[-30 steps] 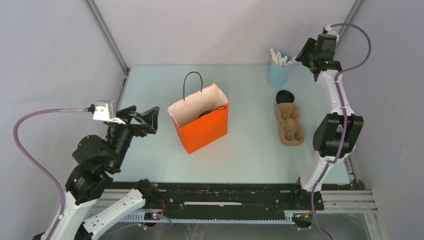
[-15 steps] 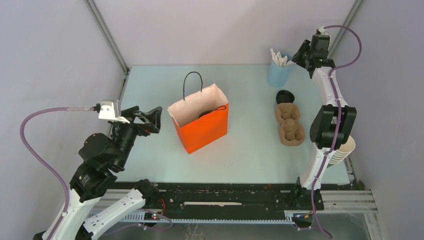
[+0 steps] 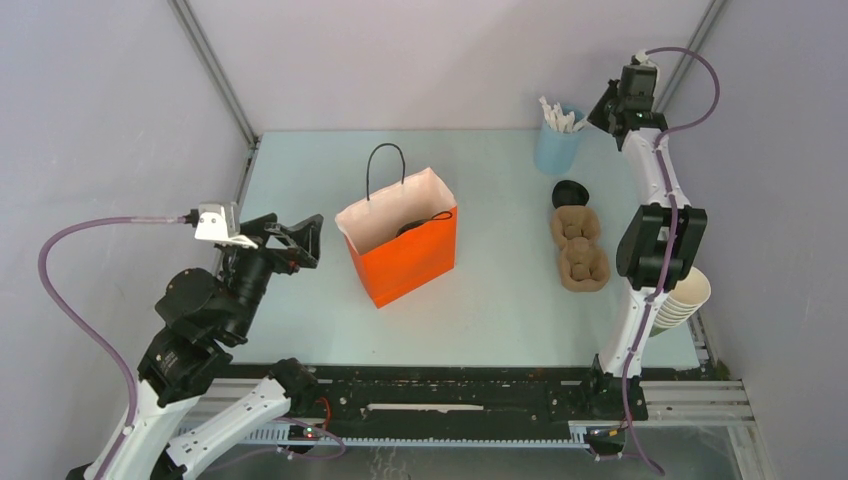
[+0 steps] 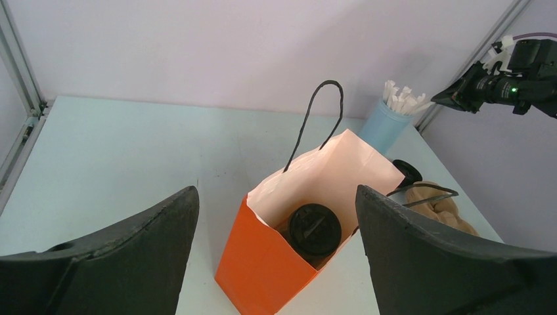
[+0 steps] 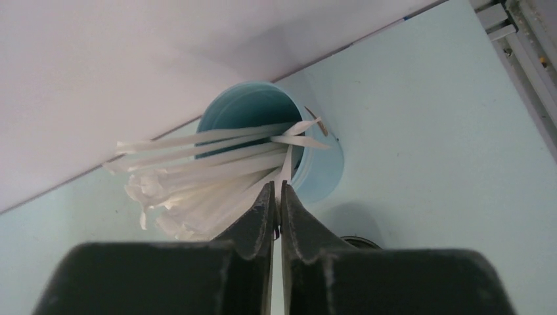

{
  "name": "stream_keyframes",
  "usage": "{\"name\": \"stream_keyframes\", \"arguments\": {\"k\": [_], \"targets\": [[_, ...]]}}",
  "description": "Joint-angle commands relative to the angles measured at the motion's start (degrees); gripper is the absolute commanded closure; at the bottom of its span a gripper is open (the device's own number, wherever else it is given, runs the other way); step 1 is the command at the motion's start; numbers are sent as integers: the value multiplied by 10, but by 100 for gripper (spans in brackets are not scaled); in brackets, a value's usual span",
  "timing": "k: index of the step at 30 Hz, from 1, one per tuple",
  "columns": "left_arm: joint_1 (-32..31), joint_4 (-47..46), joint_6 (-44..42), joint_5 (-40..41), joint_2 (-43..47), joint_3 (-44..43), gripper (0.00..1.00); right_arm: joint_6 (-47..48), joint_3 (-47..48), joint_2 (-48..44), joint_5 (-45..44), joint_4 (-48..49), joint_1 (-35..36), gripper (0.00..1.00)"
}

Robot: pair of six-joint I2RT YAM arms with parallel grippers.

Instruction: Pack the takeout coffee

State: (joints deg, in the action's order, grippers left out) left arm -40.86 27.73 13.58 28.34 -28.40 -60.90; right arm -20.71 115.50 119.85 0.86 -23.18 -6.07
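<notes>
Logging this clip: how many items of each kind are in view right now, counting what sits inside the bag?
Orange paper bag with black cord handles: 1
Black-lidded takeout coffee cup, inside the bag: 1
Loose round black lid: 1
Pale blue cup of white sticks: 1
Brown moulded pulp carrier: 1
Stack of paper cups: 1
Total: 6

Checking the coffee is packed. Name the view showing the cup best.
Left wrist: it looks into the open orange bag, where the coffee cup shows its black lid nearly whole. Top view: only a dark sliver of lid. Right wrist: none of it.
</notes>
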Motion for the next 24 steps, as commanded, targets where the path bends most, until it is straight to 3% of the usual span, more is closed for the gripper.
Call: {"name": "stream_keyframes", "arguments": {"k": [1,3,8,15,20,24], "targets": [[0,7,13,1,3,-9,7,13,47,-26,-41,-25,6,95],[-1,11,17,-2,5,-12,7,26,46,-54,-64,-32,12,100],[-1,23,36,-12,16,-18,7,64,35,-167,-116,-53,35,100],[-1,55,70,-19,41,-23,7,151,-68,-364,-141,-22,124,100],[-1,87,99,-24,65,-22,6,174,-150,-493,-76,7,236,100],[-1,111,119,-26,83,-23,6,155,-168,-556,48,-16,310,100]]}}
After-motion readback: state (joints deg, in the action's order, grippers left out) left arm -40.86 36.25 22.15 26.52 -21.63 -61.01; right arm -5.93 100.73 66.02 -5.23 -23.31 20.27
